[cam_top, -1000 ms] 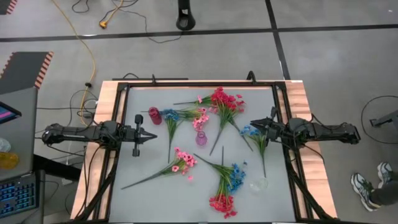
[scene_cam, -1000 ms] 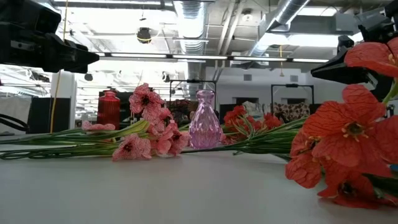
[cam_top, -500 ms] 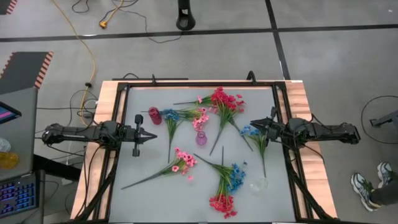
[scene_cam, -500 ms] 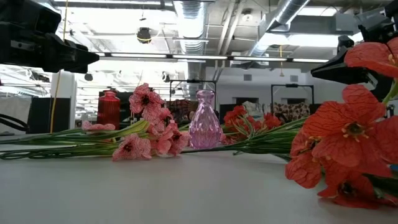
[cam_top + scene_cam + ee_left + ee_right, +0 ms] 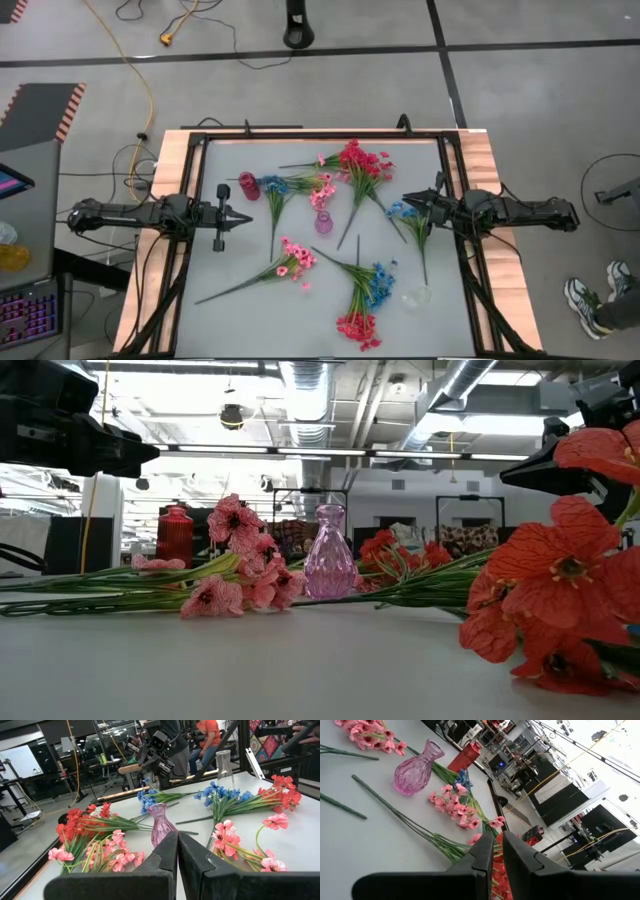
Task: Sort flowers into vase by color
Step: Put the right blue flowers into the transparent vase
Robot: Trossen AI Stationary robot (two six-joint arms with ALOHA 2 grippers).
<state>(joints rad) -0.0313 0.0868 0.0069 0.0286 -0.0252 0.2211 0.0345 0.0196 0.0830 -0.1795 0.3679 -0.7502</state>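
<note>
Sprigs with green stems lie flat on the white table: red (image 5: 362, 160), pink (image 5: 320, 185) and blue (image 5: 275, 185) at the far middle, pink (image 5: 295, 258) at the centre, blue (image 5: 378, 275) and red (image 5: 357, 325) near the front. A further blue sprig (image 5: 405, 212) lies at the right. A red vase (image 5: 247, 185), a pink glass vase (image 5: 323, 221) and a clear vase (image 5: 415, 296) stand upright. My left gripper (image 5: 245, 215) is shut and empty, above the table's left side. My right gripper (image 5: 405, 200) is slightly open and empty, above the right blue sprig.
A black frame (image 5: 300, 135) runs round the table's edge. The table's near left quarter (image 5: 230, 320) holds only one pink sprig's stem end. In the low view the red blossoms (image 5: 560, 590) stand close in front at the right, and both arms hang high above the table.
</note>
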